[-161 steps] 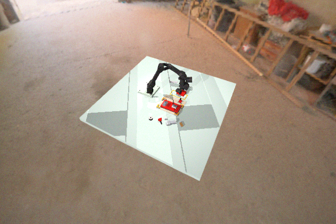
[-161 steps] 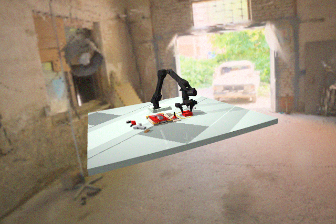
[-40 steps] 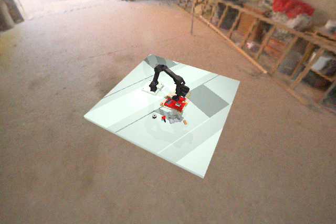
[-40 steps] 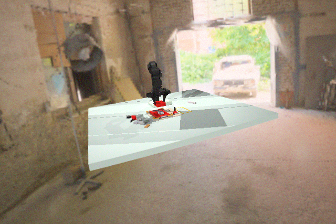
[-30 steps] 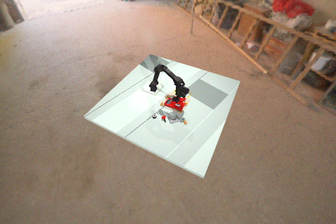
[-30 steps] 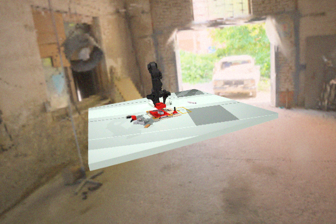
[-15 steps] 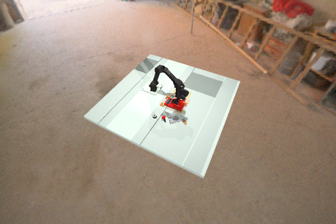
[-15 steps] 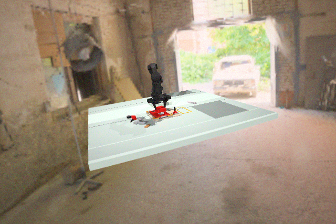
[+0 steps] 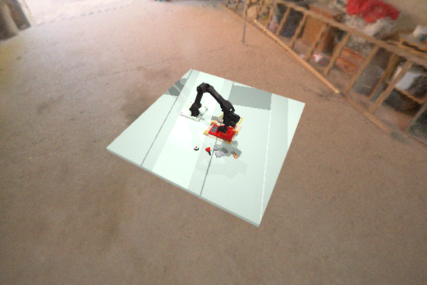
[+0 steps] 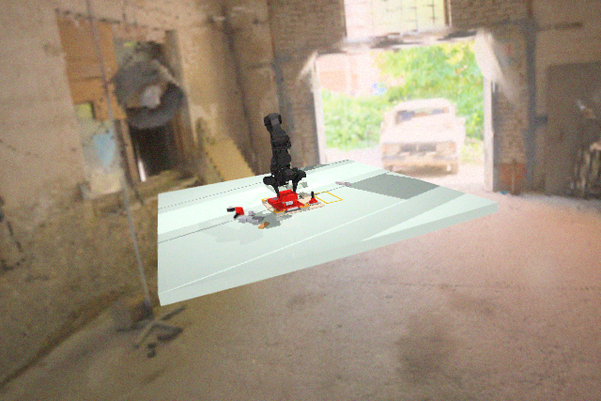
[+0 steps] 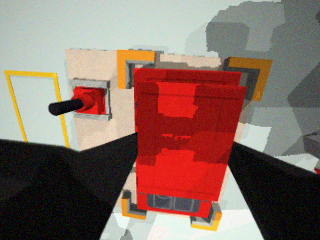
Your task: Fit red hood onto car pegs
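Note:
My gripper (image 9: 223,129) (image 10: 286,192) (image 11: 181,140) is shut on the red hood (image 10: 288,195) (image 11: 180,175), one finger on each long side. The hood is over the red chassis (image 9: 229,136) (image 10: 280,207) (image 11: 142,204) and looks roughly in line with it. In the exterior view it is at or just above the deck; I cannot tell whether it touches or lies flat. Grey windows of the chassis show below the hood in the wrist view. The chassis sits between the orange corners of the beige jig (image 11: 115,132). The engine block, pegs and corner holes are hidden.
A red knob with a black stem (image 10: 312,201) (image 11: 90,101) stands on the jig board beside the chassis. A yellow outline (image 11: 32,74) is beyond it. A white-and-black round piece (image 9: 196,147), a red-and-black piece (image 9: 208,149) and an orange piece (image 9: 235,155) (image 10: 263,224) lie on the table's other side.

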Controlling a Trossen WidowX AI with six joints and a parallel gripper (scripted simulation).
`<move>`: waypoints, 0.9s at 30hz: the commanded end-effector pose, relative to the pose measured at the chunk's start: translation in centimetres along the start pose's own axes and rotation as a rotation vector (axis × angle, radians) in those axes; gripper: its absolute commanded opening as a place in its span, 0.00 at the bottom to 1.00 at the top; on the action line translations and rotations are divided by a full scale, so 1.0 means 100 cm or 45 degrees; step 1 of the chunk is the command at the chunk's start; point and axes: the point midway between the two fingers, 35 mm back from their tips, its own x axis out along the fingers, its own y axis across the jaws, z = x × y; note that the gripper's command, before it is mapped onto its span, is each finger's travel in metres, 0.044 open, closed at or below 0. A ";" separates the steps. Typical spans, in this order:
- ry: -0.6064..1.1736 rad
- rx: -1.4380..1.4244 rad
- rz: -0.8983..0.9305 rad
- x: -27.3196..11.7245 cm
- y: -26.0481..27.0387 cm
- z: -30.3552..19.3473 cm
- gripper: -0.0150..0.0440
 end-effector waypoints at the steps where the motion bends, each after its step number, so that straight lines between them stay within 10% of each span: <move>1: 0.002 -0.004 -0.004 0.001 -0.001 0.000 0.25; 27: 0.002 -0.004 -0.004 0.009 -0.001 0.000 0.25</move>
